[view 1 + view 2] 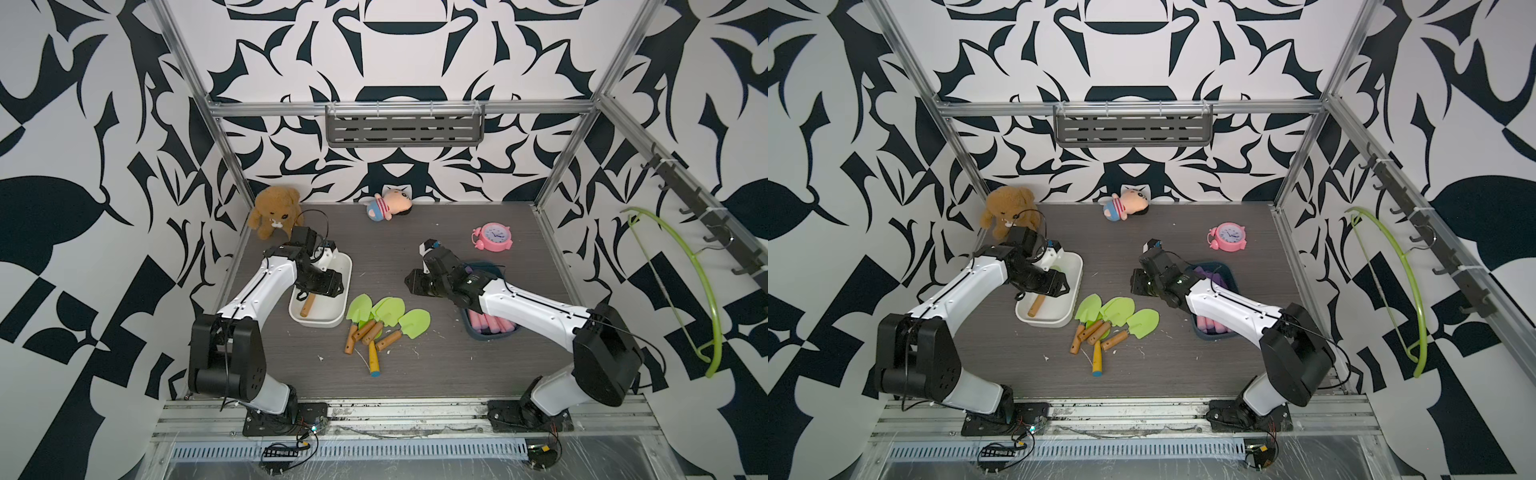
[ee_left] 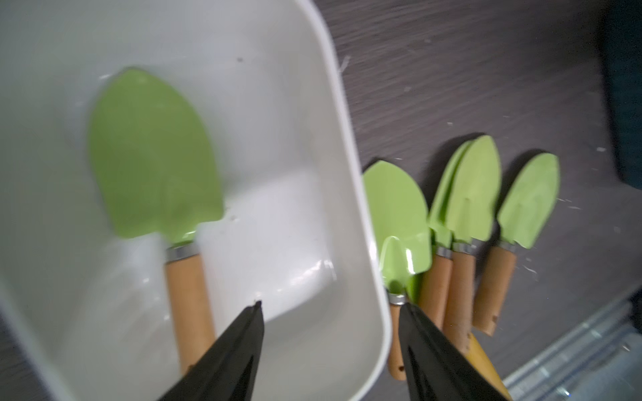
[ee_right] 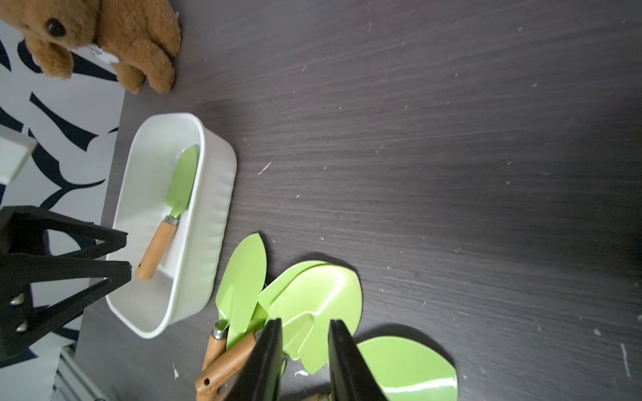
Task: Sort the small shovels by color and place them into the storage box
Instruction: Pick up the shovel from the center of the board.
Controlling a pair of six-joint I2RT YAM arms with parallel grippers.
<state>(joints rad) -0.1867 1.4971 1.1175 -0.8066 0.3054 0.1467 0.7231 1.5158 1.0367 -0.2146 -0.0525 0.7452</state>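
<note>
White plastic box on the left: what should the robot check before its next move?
1. Lime-green shovel with brown handle lies inside the white plastic box: ok.
2. Left gripper open, clear of that shovel: ok.
3. Right gripper open and empty, aimed at the loose green shovels: ok.
4. Loose green shovels separated for an easy single pick: not ok, they overlap.
5. Dark blue box holds only pink-handled shovels: cannot tell, the right arm covers it.
</note>
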